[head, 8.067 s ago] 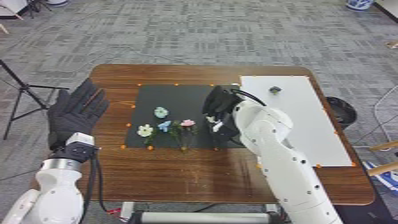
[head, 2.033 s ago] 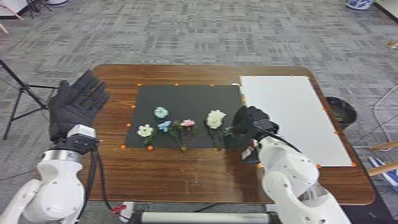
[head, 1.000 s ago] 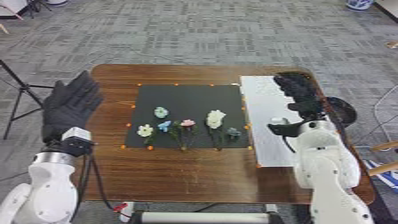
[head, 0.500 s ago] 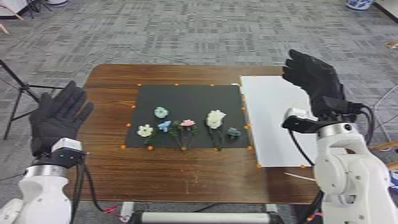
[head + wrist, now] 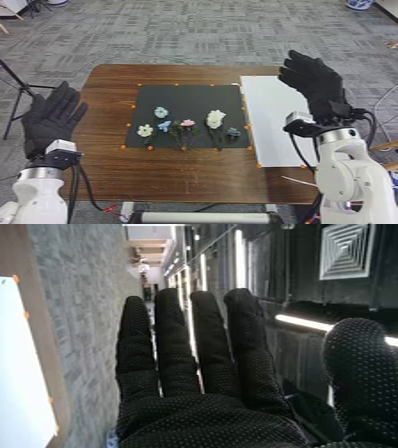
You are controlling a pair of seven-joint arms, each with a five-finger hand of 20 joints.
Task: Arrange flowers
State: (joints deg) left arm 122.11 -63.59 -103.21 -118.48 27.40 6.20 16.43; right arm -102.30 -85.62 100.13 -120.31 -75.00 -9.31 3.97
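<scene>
Your right hand [image 5: 314, 82] and left hand [image 5: 51, 120] are empty, fingers out straight; the flowers [image 5: 215, 119] lie on the black mat [image 5: 197, 100]. Arranging looks finished, so just leave them untouched.

From my station I count six flowers, all lying on the black mat [image 5: 191, 97]. Item: pale blue flower [image 5: 161, 112], left half, farthest from me. Item: cream flower [image 5: 145, 131], near the left edge. Item: blue flower [image 5: 164, 126], between the cream and the pink. Item: pink flower [image 5: 187, 123], stem toward me. Item: white flower [image 5: 215, 119], the largest bloom, right half, stem toward me. Item: dark grey-blue flower [image 5: 233, 133], near the right edge.
</scene>
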